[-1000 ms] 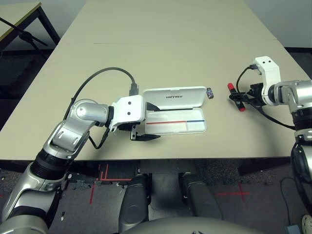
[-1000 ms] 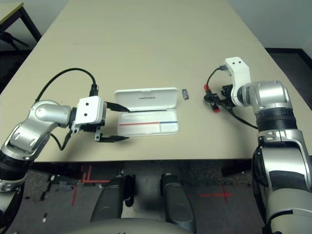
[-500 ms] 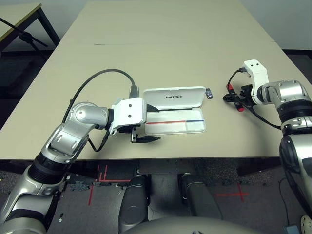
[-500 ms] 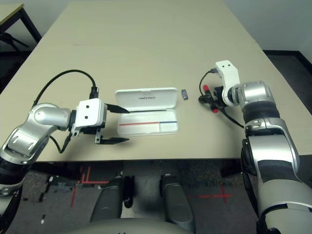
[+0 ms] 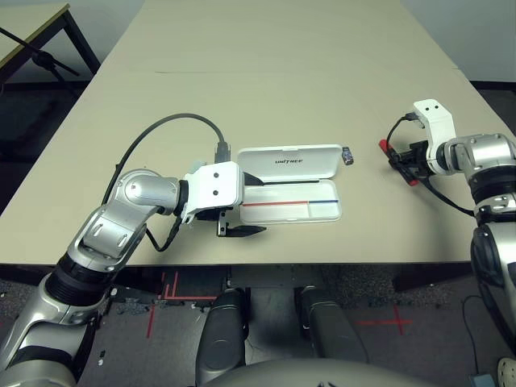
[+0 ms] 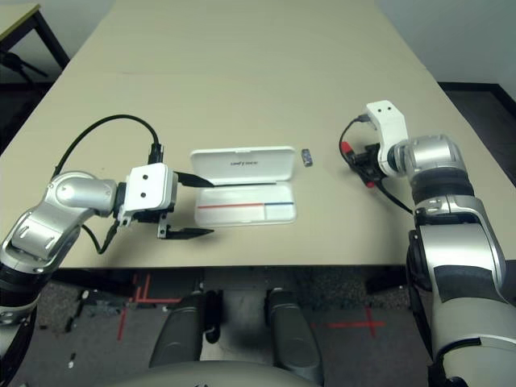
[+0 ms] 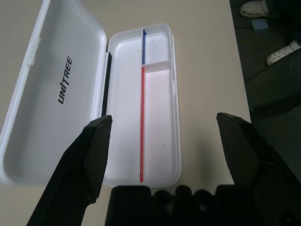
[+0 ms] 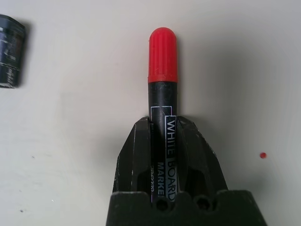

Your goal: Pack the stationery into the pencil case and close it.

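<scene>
Packing has barely begun: open white plastic pencil case (image 5: 290, 184) sits empty between the spread-fingered left gripper (image 7: 165, 155) and the right gripper (image 8: 164, 155), which clamps the red-capped black marker (image 8: 162, 94) to the case's right.

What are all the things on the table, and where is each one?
pencil case: one, white, lying open near the table's front edge, lid folded back, tray with a red-and-blue line, nothing in it.
small block: one, dark grey, just right of the case lid.
marker: one, black barrel with red cap, held at the table's right side.
table: one, beige.
left gripper: black fingers open, at the case's left end.
right gripper: black fingers shut on the marker.
</scene>
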You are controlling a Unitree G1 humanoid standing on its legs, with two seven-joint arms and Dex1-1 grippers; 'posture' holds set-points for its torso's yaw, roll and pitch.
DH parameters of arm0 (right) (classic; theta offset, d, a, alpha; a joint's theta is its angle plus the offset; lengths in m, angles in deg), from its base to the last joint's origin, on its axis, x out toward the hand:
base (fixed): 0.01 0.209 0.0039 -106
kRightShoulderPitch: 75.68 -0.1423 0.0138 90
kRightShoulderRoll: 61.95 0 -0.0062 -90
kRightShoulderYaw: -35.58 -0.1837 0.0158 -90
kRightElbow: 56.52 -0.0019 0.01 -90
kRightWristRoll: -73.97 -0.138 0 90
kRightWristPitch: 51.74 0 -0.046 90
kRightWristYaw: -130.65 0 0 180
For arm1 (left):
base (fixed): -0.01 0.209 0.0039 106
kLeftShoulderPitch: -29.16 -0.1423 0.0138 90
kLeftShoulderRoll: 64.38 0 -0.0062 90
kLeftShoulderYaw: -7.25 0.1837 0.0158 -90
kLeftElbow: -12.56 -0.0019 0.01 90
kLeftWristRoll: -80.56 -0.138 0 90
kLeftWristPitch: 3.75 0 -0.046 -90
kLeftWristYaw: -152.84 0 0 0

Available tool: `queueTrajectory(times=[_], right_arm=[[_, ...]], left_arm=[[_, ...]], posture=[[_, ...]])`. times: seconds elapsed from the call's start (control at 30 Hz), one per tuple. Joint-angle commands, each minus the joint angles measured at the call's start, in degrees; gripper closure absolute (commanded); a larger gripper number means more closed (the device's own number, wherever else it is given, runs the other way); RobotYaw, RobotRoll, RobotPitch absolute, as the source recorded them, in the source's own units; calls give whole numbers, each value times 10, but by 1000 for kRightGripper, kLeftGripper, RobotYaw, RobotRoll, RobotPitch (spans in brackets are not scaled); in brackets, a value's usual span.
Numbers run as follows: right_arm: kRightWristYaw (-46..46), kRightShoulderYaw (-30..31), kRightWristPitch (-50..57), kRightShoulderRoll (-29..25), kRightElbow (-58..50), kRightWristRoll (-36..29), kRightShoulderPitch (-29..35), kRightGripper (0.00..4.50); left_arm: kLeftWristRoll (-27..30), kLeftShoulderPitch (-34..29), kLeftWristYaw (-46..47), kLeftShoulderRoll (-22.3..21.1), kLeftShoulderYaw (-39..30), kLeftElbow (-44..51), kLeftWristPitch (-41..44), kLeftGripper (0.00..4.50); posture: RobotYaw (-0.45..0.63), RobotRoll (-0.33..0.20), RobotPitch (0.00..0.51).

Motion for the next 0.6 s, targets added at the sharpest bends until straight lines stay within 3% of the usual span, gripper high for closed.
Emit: queueTrajectory(times=[0.03,0.27,0.43,0.6], right_arm=[[-51,22,-34,-39,-53,10,25,4005],[-195,44,-192,-122,-108,12,56,4005],[-329,79,-324,-200,-168,25,116,4005],[-381,71,-376,-204,-189,12,120,4005]], left_arm=[[1,3,-3,0,8,1,-3,0],[1,9,-11,1,14,-7,-7,0],[1,14,-17,0,18,-13,-11,0],[0,16,-21,2,20,-17,-15,0]], posture=[[77,0,135],[55,0,141],[42,0,147],[34,0,150]])
